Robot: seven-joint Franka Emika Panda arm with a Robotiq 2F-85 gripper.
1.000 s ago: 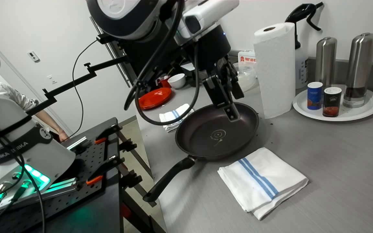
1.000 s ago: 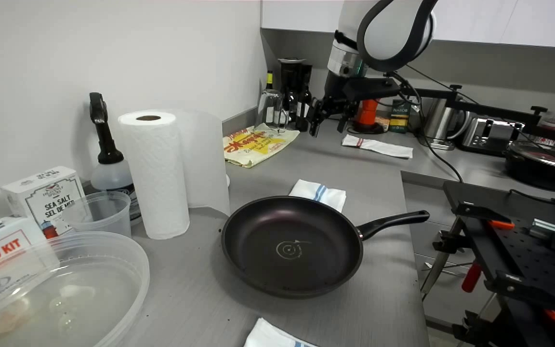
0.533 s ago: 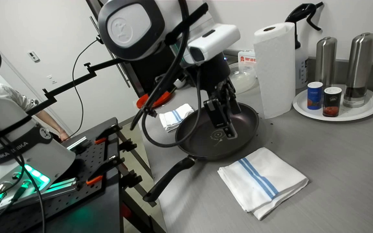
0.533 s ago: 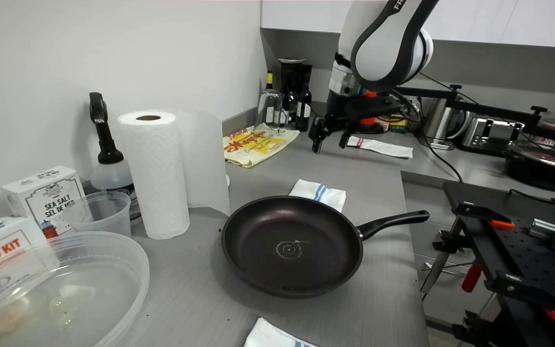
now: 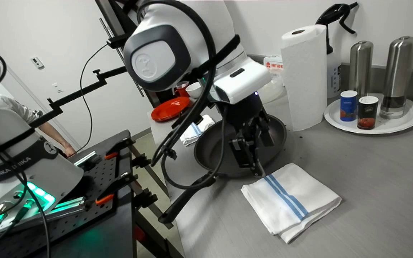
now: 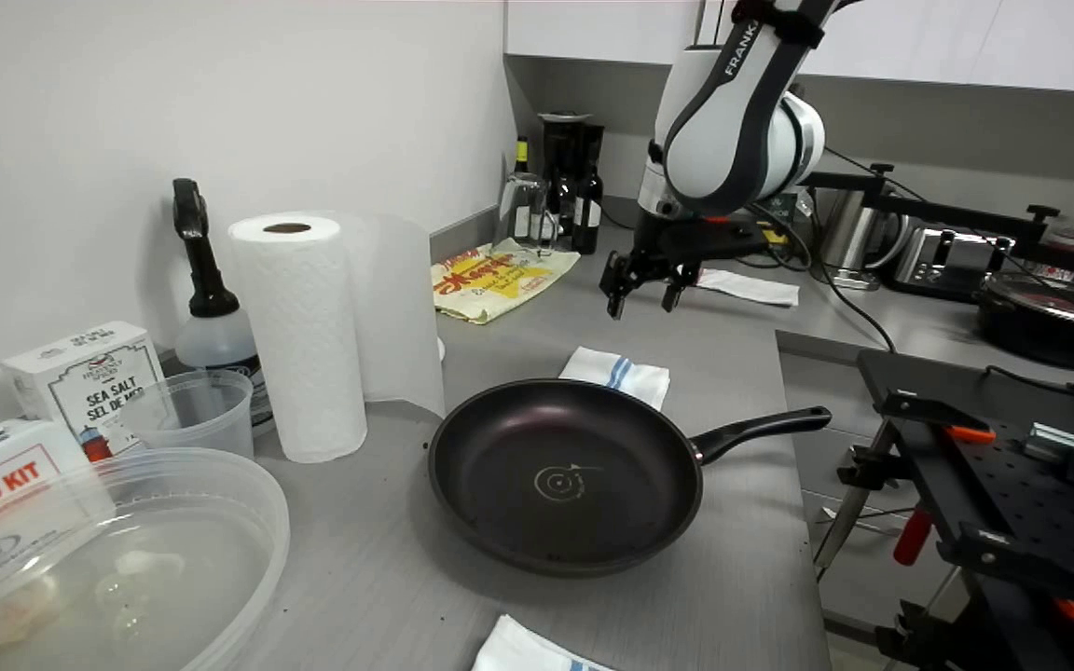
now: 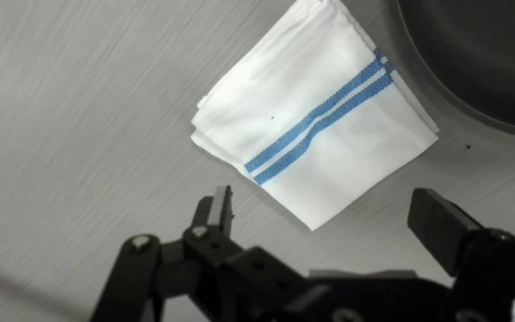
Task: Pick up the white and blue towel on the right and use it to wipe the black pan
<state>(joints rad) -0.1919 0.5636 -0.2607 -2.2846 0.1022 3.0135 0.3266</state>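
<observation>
Taken left to right across an exterior view, the long handle (image 5: pixel 177 208) of the black pan (image 5: pixel 208 150) is met first, apparently carried past the edge of the worktop (image 5: pixel 378 186); beyond the pan a smaller striped cloth (image 5: pixel 194 133) is partly hidden, and is judged not to be the one wanted. The claw (image 5: pixel 264 156) is held above the worktop; in the wrist view its fingers (image 7: pixel 438 228) are seen spread wide, with nothing pinched between them. Next, to the right, the white and blue towel (image 5: pixel 291 203) is found folded flat just beside the pan, a strip of worktop being left between them, and in the wrist view one corner is pointed toward the gap between the fingers. Light, limp handling should be expected: nothing fragile, little slipperiness, but loose layers that could be peeled apart if only the uppermost were caught. A hold would be best taken through the whole folded stack, at that nearer corner or slightly farther in toward the stripes, with the fingertips brought low to the worktop so that a thick pinch is gathered; otherwise the fold might be shaken out before the pan is wiped. Farther right, a paper towel roll (image 5: pixel 305 79) is stood upright, and last a white plate (image 5: pixel 412 114) is seen.
</observation>
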